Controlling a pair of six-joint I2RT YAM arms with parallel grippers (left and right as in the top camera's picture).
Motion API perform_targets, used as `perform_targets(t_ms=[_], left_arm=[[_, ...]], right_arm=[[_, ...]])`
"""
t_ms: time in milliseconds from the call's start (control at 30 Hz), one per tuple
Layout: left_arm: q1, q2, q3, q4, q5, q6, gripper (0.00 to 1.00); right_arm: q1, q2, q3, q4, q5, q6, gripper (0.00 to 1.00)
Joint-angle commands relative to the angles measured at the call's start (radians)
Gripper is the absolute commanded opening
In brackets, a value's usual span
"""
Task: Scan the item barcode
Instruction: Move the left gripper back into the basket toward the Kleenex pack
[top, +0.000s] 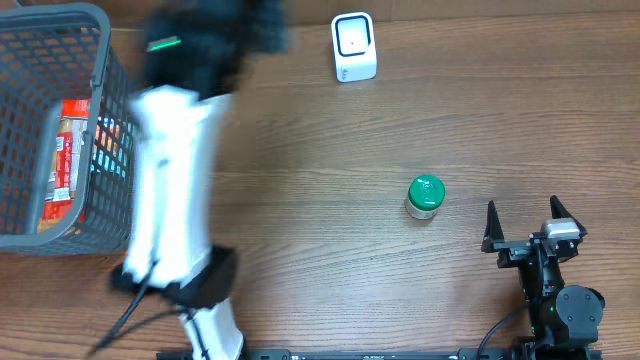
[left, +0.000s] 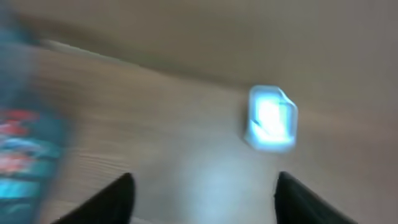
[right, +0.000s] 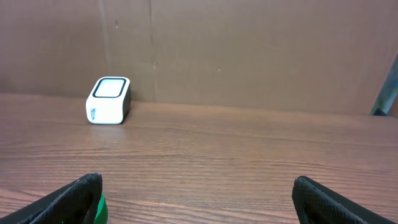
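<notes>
A grey mesh basket (top: 60, 25) stands left on the wooden table (top: 320, 200).

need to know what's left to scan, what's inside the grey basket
Inside the grey basket, a red and orange packet and a teal item beside it show. The blurred left arm covers the basket's right edge, so anything there is hidden.

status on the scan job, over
Left fingers apart, empty, beside basket. Right fingers apart, empty. Green-lidded jar upright on table, untouched. Path to scanner unobstructed.
</notes>
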Motion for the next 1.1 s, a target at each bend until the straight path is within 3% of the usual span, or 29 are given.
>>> perform_targets(t_ms=[0, 267, 433, 733, 867, 933, 1067], left_arm=[[0.165, -0.029, 0.000, -0.011, -0.111, -0.001, 0.69], [0.615, 0.003, -0.019, -0.022, 0.079, -0.001, 0.77], [0.761, 0.066, -0.021, -0.030, 0.097, 0.014, 0.81], [0.846, 0.210, -0.021, -0.063, 0.096, 0.090, 0.87], [0.851, 0.281, -0.021, -0.063, 0.097, 0.106, 1.00], [0.851, 0.317, -0.021, -0.062, 0.106, 0.122, 1.00], [0.851, 0.383, -0.021, -0.053, 0.274, 0.323, 1.00]], right_arm=[[-0.003, -0.010, -0.011, 0.002, -0.001, -0.004, 1.00], [-0.003, -0.010, -0.011, 0.002, -0.001, -0.004, 1.00], [-0.003, -0.010, -0.011, 0.002, -0.001, -0.004, 1.00], [-0.003, -0.010, -0.011, 0.002, -0.001, -0.004, 1.00], [-0.003, -0.010, -0.011, 0.002, -0.001, -0.004, 1.00], [-0.003, -0.010, -0.011, 0.002, -0.001, -0.004, 1.00], [-0.003, -0.010, -0.011, 0.002, -0.001, -0.004, 1.00]])
